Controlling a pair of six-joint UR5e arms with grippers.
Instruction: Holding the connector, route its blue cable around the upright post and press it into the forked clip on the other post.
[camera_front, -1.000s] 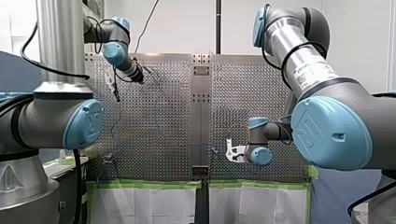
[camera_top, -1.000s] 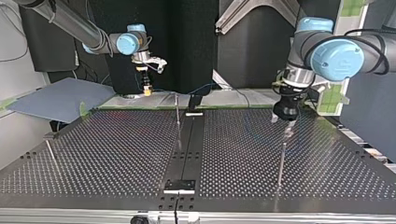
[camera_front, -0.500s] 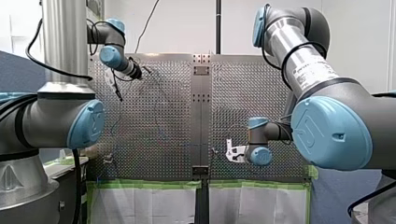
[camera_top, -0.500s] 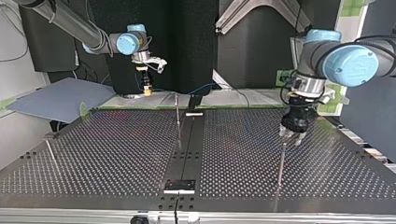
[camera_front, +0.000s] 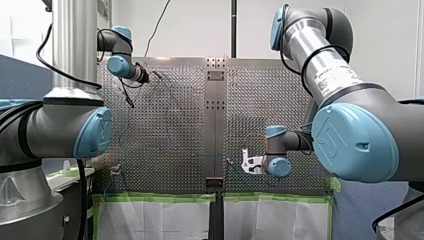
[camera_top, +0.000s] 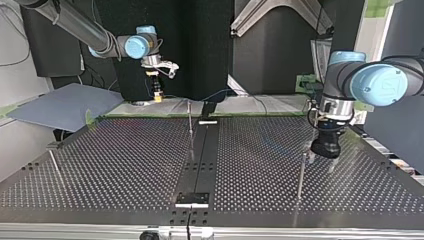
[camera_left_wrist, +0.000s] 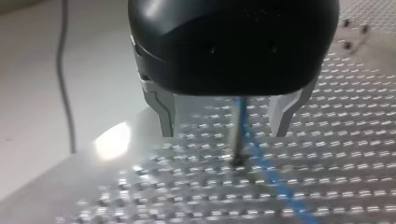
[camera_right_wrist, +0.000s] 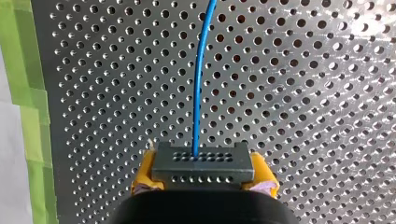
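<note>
My right gripper (camera_right_wrist: 204, 171) is clamped on the connector (camera_right_wrist: 203, 163), its yellow pads (camera_right_wrist: 145, 171) squeezing the two short ends of the small grey block. In the upper left of the top view it hangs above the far edge of the tabletop (camera_top: 125, 165). The blue cable (camera_right_wrist: 200, 84) leaves the connector's face and runs straight ahead over the perforated surface. My left gripper (camera_left_wrist: 224, 128) stands open, its metal fingers (camera_left_wrist: 163, 114) apart on either side of a thin post (camera_left_wrist: 236, 135), with the cable passing beside that post's foot. The cable looks thin, light and limp, so it should bend easily around the post but sag or slip off if left slack. The connector is rigid and the safest place to hold. I cannot make out the forked clip.
</note>
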